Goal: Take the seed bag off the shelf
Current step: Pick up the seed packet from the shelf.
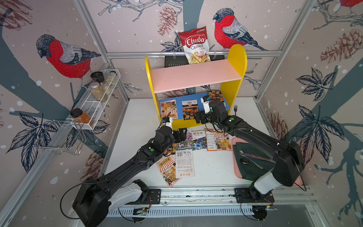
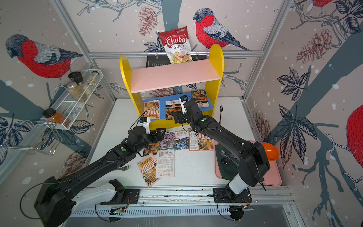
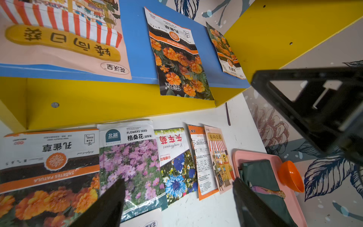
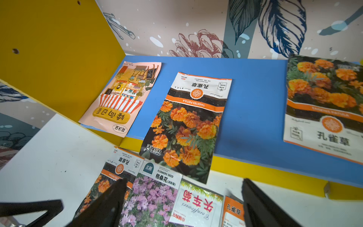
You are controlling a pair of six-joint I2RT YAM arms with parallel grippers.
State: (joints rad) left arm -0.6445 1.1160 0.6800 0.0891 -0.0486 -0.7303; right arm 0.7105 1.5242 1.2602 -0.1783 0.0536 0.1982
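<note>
Seed bag (image 4: 184, 125), marigold print, overhangs the blue lower board (image 4: 255, 110) just ahead of your right gripper (image 4: 183, 182), jaws spread wide, holding nothing.

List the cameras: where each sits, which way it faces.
Top view: overhead near the arm bases, looking down at the shelf; left arm and right arm show.
Top view: alongside, same aim at the shelf; both arms.
Left wrist: on the left arm, facing the blue board; own open jaws, right arm's jaws.
Right wrist: on the right arm, facing the blue board; own open jaws.
Shared: both wrists see the overhanging marigold packet.
</note>
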